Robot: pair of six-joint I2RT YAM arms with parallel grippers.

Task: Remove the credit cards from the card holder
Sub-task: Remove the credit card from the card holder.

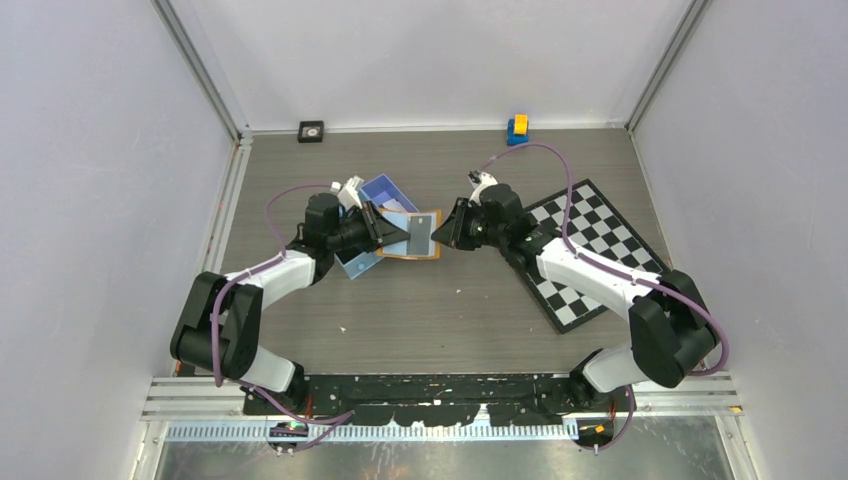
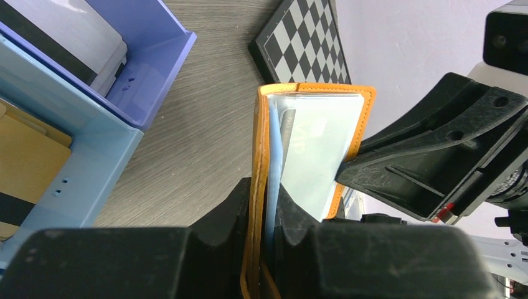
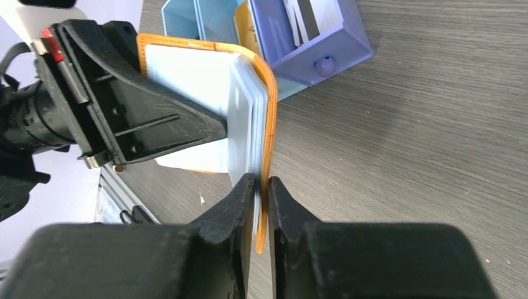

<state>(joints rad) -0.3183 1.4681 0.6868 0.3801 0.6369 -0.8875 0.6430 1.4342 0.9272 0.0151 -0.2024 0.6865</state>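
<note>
The orange card holder [image 1: 432,247] is held open above the table between both grippers. My left gripper [image 1: 393,231] is shut on one orange cover and a pale blue sleeve, as the left wrist view [image 2: 264,190] shows. My right gripper [image 1: 447,231] is shut on the other orange cover and the sleeve edges, as the right wrist view [image 3: 261,180] shows. A pale grey-blue credit card [image 2: 314,156] sits inside the holder [image 2: 256,143] and also shows in the right wrist view [image 3: 187,75] and from above [image 1: 420,234].
A blue three-compartment tray [image 1: 390,192] stands just behind the left gripper, holding a grey card [image 2: 62,31] and a tan card [image 2: 25,156]. A chessboard [image 1: 600,250] lies under the right arm. A yellow-blue block [image 1: 517,128] and a black item [image 1: 311,131] sit by the back wall.
</note>
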